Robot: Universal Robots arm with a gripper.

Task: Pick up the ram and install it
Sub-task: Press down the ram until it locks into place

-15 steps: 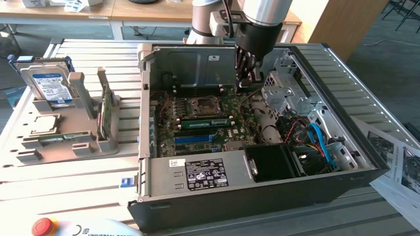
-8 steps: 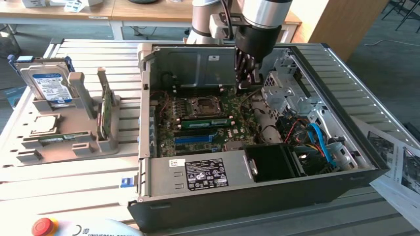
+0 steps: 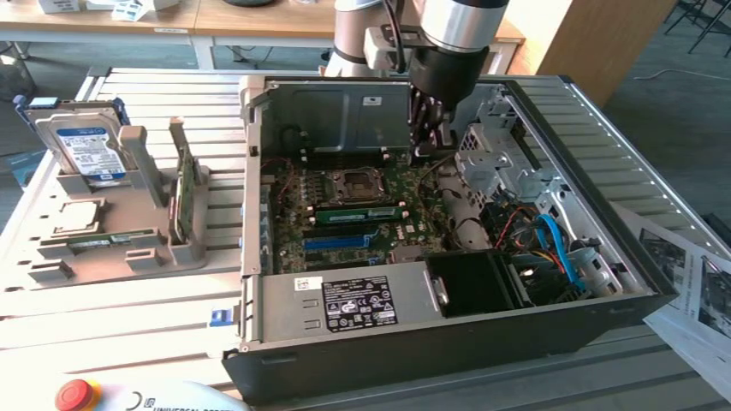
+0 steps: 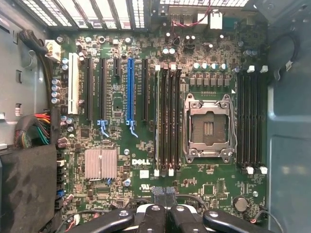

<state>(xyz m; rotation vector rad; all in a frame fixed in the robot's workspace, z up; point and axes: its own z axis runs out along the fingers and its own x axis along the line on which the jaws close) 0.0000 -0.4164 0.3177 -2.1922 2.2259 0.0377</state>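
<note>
Exterior view: an emergency stop (image 3: pixel 75 394) is seen nearest, in front of the case (image 3: pixel 377 360). Inside the case, the ram (image 3: pixel 358 214) is seated in a slot on the motherboard (image 3: pixel 342 235), just in front of the CPU socket (image 3: pixel 354 181). To the right of the socket, over the motherboard's right part, the gripper (image 3: pixel 429 141) is held with fingers clenched on nothing. On the wrist view, the closed fingertips (image 4: pixel 156 194) are seen above the motherboard (image 4: pixel 121 160), with the ram (image 4: pixel 157 121) standing edge-on beside the socket (image 4: pixel 209 127). Off the case, a rack (image 3: pixel 115 240) carries a hard drive (image 3: pixel 86 150).
</note>
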